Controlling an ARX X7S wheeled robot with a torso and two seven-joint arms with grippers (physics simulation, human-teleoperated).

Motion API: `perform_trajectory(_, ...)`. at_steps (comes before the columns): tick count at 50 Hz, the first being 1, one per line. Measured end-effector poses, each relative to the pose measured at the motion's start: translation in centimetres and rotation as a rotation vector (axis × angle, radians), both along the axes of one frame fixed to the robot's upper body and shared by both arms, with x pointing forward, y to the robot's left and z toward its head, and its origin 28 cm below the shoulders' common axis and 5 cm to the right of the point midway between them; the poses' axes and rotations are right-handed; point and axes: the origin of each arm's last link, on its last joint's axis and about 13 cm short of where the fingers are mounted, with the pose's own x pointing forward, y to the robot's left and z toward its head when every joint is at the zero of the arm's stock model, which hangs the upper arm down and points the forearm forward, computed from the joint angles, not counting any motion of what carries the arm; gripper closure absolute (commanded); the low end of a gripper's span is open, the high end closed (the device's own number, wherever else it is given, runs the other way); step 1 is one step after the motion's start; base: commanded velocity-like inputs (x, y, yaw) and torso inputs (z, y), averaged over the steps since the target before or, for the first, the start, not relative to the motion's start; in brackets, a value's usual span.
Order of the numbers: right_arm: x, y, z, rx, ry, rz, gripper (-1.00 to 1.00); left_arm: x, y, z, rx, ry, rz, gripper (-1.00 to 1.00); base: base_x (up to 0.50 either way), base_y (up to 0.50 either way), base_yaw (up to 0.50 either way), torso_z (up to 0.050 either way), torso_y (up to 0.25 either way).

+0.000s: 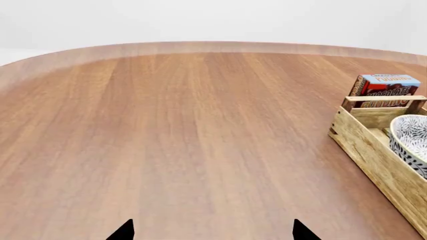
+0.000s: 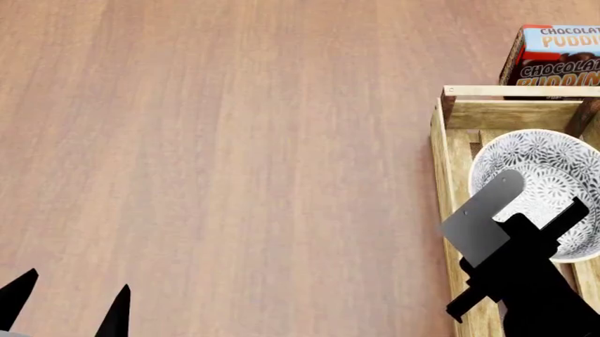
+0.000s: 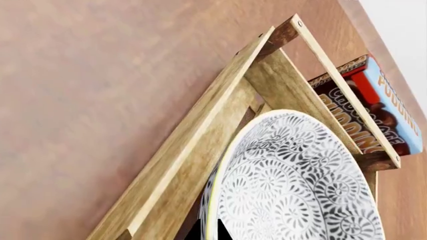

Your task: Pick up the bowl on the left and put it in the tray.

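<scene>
The left gripper (image 2: 67,305) is hovering with its black fingers spread wide over the bare brown wooden table (image 2: 235,161). Rightward, the small round white bowl with grey-blue floral pattern (image 2: 544,179) is sitting inside the long light-wood slatted tray (image 2: 448,175), the right gripper (image 2: 532,213) pinching its near rim. A chocolate pudding box (image 2: 553,56) is standing just beyond.

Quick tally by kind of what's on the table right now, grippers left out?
Bowl: 1, sitting in the crate
Wooden crate: 1
Chocolate pudding box: 1, beyond the crate's end rail
Total: 3
</scene>
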Motion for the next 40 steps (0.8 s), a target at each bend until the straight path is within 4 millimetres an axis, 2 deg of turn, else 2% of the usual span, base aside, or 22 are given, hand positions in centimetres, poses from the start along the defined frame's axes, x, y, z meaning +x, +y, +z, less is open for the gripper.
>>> perform_trajectory(12,0.2,0.1,-0.1,0.001,-0.004,0.003,1.00,0.0,0.0,0.1,0.002,-0.002,0.000,-1.00,0.00,0.00,0.00,0.000,0.000)
perform_trajectory(13,0.3,0.1,-0.1,0.001,-0.005,0.003,-1.00,0.0,0.0,0.1,0.002,-0.002,0.000,-1.00,0.00,0.00,0.00,0.000,0.000)
perform_trajectory(21,0.3,-0.5,0.6,-0.017,-0.040,-0.025,-1.00,0.0,0.0,0.1,0.002,-0.002,0.000,-1.00,0.00,0.00,0.00,0.000,0.000)
perform_trajectory(40,-0.2,-0.4,1.2,-0.047,-0.033,0.000,-1.00,0.0,0.0,0.0,0.002,-0.001,0.002,-1.00,0.00,0.00,0.00,0.000,-0.001)
